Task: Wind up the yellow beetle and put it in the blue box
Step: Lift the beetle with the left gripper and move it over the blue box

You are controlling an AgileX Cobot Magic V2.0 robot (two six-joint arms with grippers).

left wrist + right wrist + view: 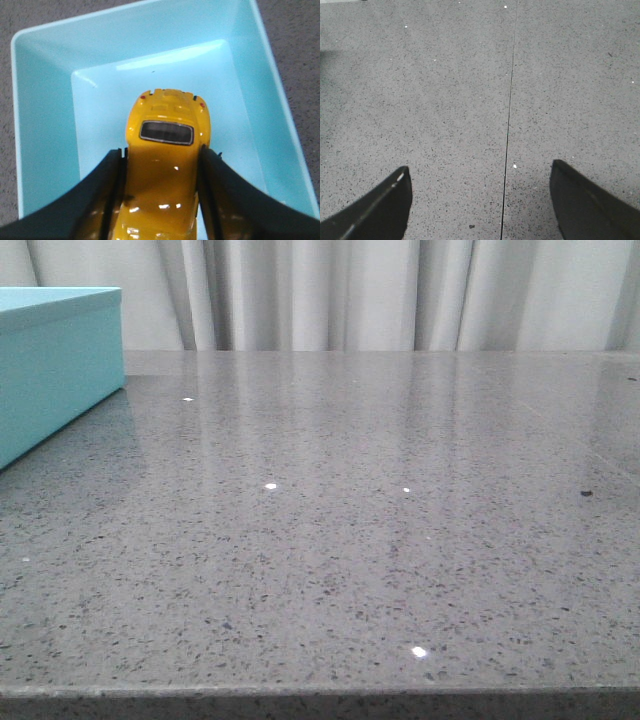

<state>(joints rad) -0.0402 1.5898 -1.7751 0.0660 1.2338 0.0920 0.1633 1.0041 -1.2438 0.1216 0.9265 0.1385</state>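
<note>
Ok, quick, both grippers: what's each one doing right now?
Left gripper: shut on the yellow beetle, over the open blue box.
Right gripper: open, holding nothing.

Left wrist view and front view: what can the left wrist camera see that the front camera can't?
Only the left wrist view shows the yellow beetle, gripped between the left gripper fingers above the open inside of the blue box. Only the front view shows the white curtain and the box's outer side. Both show the blue box and the speckled grey table.
</note>
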